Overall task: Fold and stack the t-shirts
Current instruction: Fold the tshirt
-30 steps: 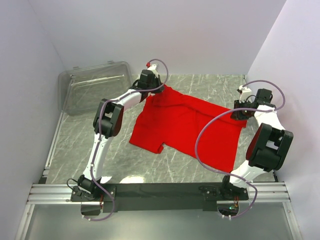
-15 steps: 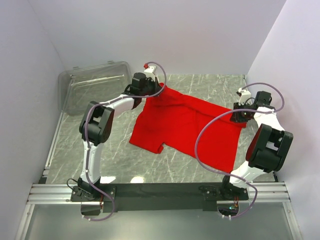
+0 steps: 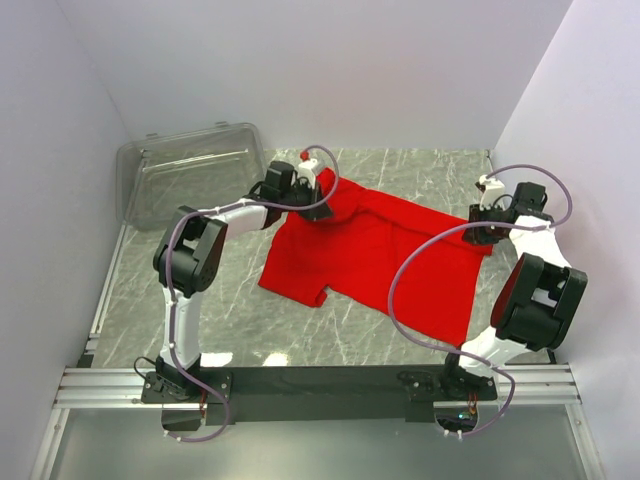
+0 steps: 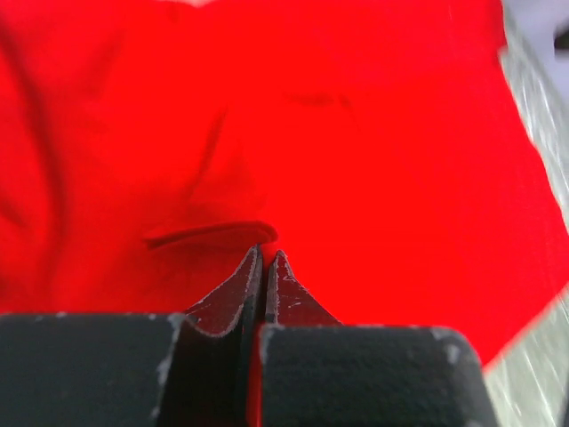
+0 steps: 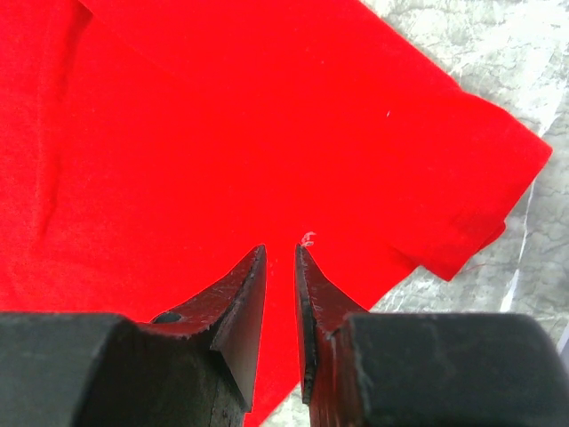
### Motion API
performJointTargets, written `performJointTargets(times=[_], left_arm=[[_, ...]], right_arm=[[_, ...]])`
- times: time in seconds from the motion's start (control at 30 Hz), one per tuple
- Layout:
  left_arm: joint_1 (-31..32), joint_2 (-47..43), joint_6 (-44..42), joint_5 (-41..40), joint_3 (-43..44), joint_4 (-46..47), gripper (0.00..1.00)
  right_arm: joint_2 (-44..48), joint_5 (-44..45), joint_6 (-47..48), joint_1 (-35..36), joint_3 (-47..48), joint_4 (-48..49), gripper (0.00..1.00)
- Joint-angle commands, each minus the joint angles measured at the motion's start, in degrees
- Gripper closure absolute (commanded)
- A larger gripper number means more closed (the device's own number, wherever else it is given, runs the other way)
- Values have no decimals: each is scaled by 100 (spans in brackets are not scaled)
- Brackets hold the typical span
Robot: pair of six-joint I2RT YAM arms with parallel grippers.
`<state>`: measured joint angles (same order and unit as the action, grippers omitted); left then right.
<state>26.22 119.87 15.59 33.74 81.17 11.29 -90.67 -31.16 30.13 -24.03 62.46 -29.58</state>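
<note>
Two tools flank the t-shirt (image 3: pixel 380 250) lying between them on the desk (image 3: pixel 200 290): the left tool (image 4: pixel 267 254), clamped on its corner, has just swung inward, starting a fold; the right tool (image 5: pixel 281 251), jaws barely apart, grips no cloth.

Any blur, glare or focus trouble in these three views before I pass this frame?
Top external: sharp and evenly lit, with a pale glare patch on the table near its front edge. Left wrist: soft, the red t-shirt oversaturated, and the table corner at lower right streaked. Right wrist: crisp, with the marble veins and the cloth edge clear.
</note>
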Motion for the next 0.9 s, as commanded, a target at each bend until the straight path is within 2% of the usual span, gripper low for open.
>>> performJointTargets(times=[0.0, 0.07, 0.2, 0.37, 0.4, 0.53, 0.57, 0.63, 0.67, 0.77, 0.87], left_arm=[[94, -482, -346, 511, -136, -504, 96], [94, -491, -452, 511, -93, -767, 96], [103, -342, -724, 581, 214, -1784, 81], [103, 27, -1172, 1108, 1040, -3280, 73], [94, -16, -1390, 1187, 1042, -3387, 67], [33, -1076, -1174, 776, 270, -2669, 64], [-46, -1237, -1086, 557, -45, -2267, 62], [-117, -1475, -813, 328, -215, -2079, 54], [-134, -1458, -734, 22, -207, -2096, 52], [-143, -1160, -488, -121, 57, -2306, 50], [-100, -905, 13, -209, 145, -2044, 46]], right_arm=[[269, -119, 90, -58, -58, 102, 73], [287, -127, 90, -58, -84, 93, 73], [313, -154, 72, -58, -93, 93, 73], [392, -136, 98, -49, -163, 102, 73], [401, -145, 98, -49, -172, 102, 73], [498, -127, 142, -58, -260, 137, 73], [524, -127, 151, -58, -304, 137, 73], [524, -136, 142, -58, -330, 155, 73], [524, -145, 134, -58, -348, 163, 73], [524, -145, 133, -58, -357, 163, 73], [551, -136, 160, -58, -383, 155, 73]])
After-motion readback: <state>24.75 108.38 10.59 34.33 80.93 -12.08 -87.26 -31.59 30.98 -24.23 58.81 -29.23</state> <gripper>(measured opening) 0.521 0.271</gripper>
